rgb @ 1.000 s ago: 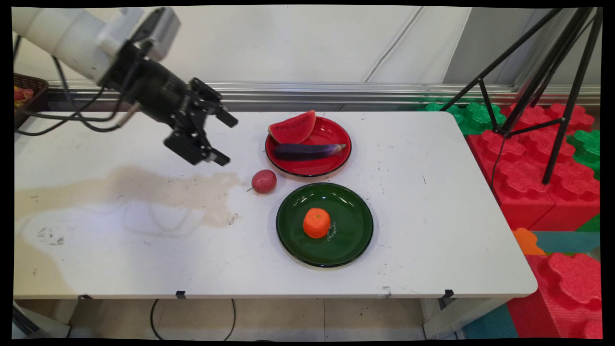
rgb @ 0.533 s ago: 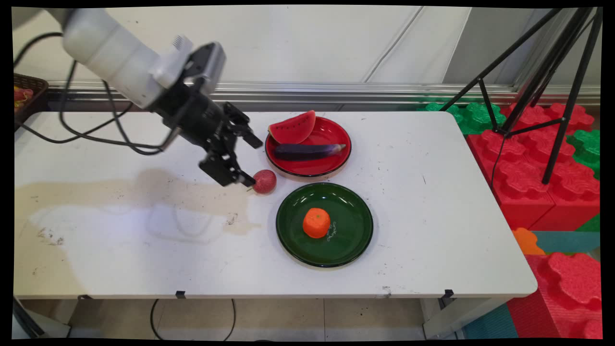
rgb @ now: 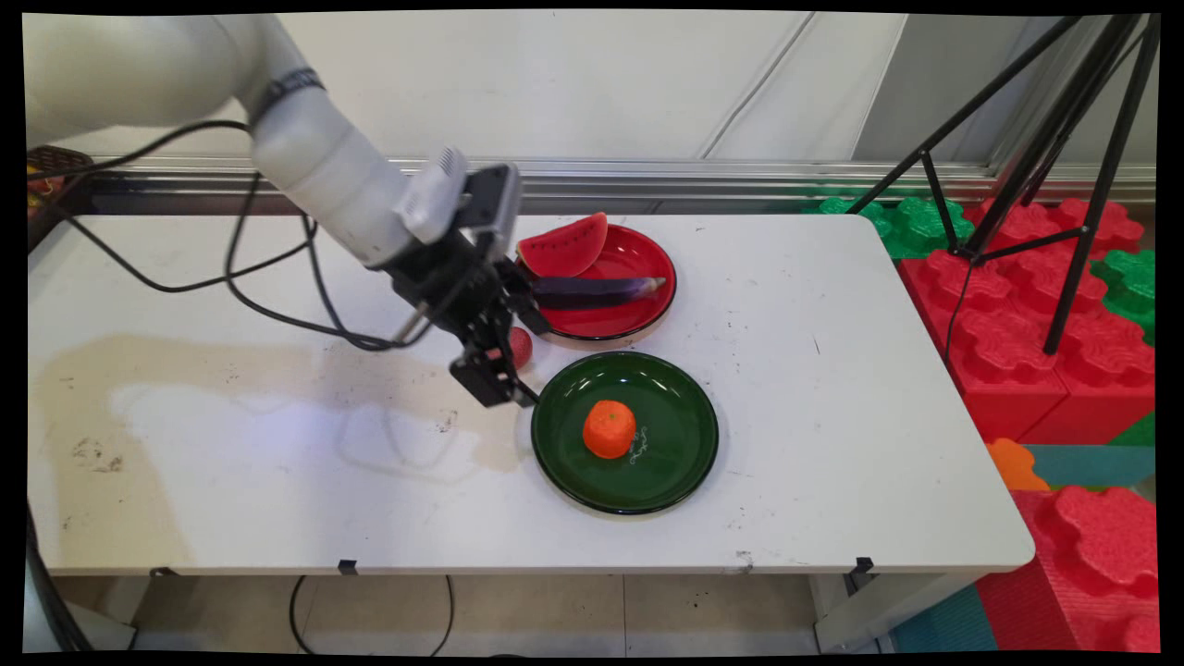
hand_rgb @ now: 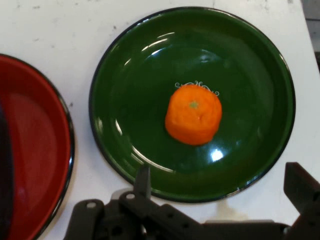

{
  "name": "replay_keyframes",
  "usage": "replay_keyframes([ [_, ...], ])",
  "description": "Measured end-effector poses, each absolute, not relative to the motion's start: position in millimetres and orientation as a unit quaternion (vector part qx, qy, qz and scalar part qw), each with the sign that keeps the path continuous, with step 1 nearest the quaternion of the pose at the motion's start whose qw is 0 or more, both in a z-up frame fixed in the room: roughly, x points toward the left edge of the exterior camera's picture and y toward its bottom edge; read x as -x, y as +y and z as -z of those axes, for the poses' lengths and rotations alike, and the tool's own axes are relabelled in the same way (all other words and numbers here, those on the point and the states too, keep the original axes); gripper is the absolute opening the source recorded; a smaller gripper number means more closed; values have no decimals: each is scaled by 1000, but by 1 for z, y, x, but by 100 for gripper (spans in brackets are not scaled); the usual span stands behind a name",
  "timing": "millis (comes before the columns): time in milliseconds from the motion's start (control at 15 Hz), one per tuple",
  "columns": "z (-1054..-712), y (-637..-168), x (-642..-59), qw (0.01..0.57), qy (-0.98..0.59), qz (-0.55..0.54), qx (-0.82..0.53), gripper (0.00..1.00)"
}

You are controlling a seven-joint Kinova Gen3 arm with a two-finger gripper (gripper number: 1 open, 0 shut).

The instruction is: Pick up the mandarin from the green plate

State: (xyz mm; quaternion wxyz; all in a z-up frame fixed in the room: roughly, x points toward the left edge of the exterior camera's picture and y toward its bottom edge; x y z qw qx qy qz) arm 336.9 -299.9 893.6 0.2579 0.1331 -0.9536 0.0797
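Two plates sit on the white table (rgb: 832, 388): one green plate (rgb: 680, 462) nearer the camera and one red plate (rgb: 638, 319) just behind it, close together but apart. The green plate holds a single orange fruit (rgb: 610, 429), upright near its middle, beside a small white curled ornament painted on the plate. The red plate holds two things: one watermelon slice (rgb: 564, 247) leaning on its far left rim and one purple eggplant (rgb: 601, 290) lying across it. One small red fruit (rgb: 522, 347) rests on the table between the plates' left edges.

The black gripper (rgb: 511, 361) hangs over that gap, just beside the green plate's left rim, with its fingers spread wide and nothing between them. In the hand view the gripper (hand_rgb: 220, 190) frames the green plate (hand_rgb: 130, 85): one finger rises at the lower right and the other at the lower left, well apart, with the orange fruit (hand_rgb: 193, 114) beyond them.

The arm covers the left part of the small red fruit, so mainly its right side shows, and whether a finger touches it cannot be told. The arm's linkage also hides the eggplant's left end. In the hand view the red plate (hand_rgb: 35, 150) is cut off by the left edge, and a dark blurred shape on it cannot be made out. One black tripod (rgb: 1045, 139) stands at the right among red and green foam blocks (rgb: 1017, 333), which the frame cuts off.
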Motion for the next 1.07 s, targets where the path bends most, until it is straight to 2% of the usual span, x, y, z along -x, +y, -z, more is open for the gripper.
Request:
replay_keyframes([
  [1067,-817,-331,-267,200,-972,-66,-104,100],
])
